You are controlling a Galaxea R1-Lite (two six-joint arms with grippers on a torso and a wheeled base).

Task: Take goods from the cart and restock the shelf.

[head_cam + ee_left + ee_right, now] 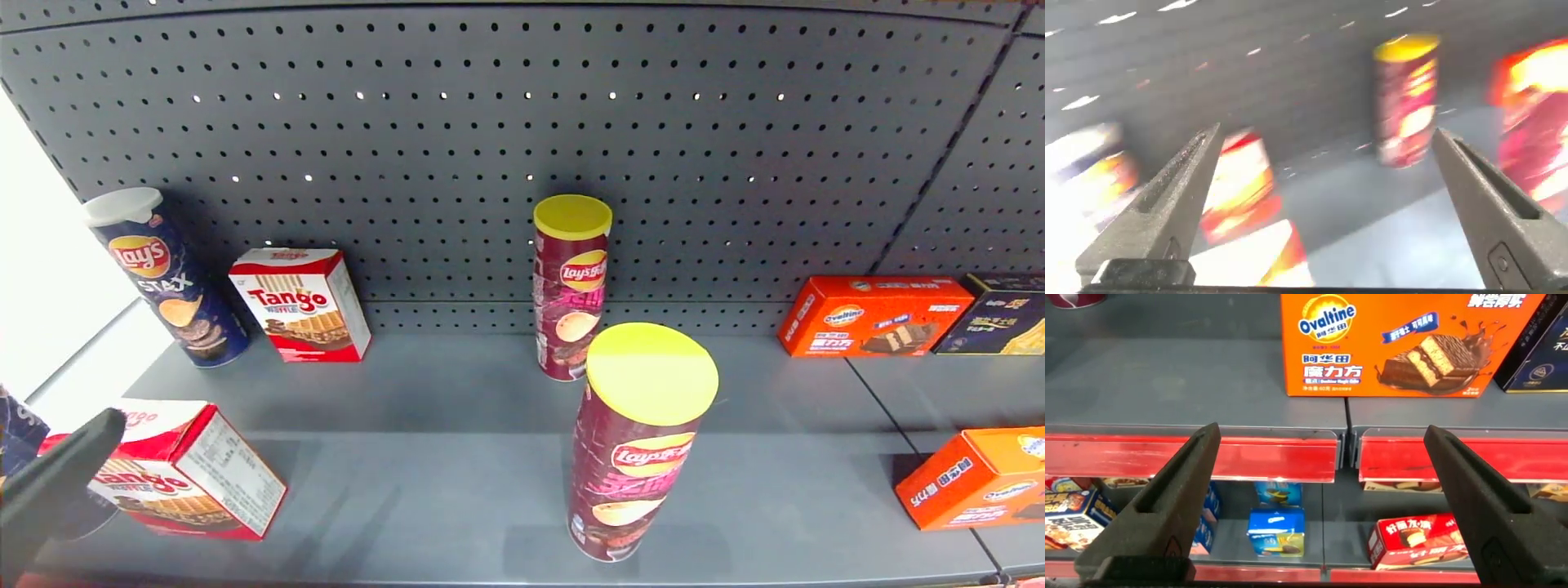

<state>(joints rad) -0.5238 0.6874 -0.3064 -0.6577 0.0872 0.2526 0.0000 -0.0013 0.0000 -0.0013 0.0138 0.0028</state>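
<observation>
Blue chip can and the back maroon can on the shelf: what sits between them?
In the head view, a red-and-white wafer box stands beside the blue chip can; from it to the back maroon can the grey shelf is bare.

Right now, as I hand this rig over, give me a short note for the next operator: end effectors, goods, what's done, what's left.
Left end effector: open, empty, beside the front wafer box at the shelf's left end.
Right end effector: open, empty, facing the red price rail below an orange box.
On the shelf: front maroon chip can and back maroon chip can, both upright; blue chip can and back wafer box at back left.
Done: those goods are shelved.
Left: nothing is held; probably fetch the next item from the cart.
</observation>
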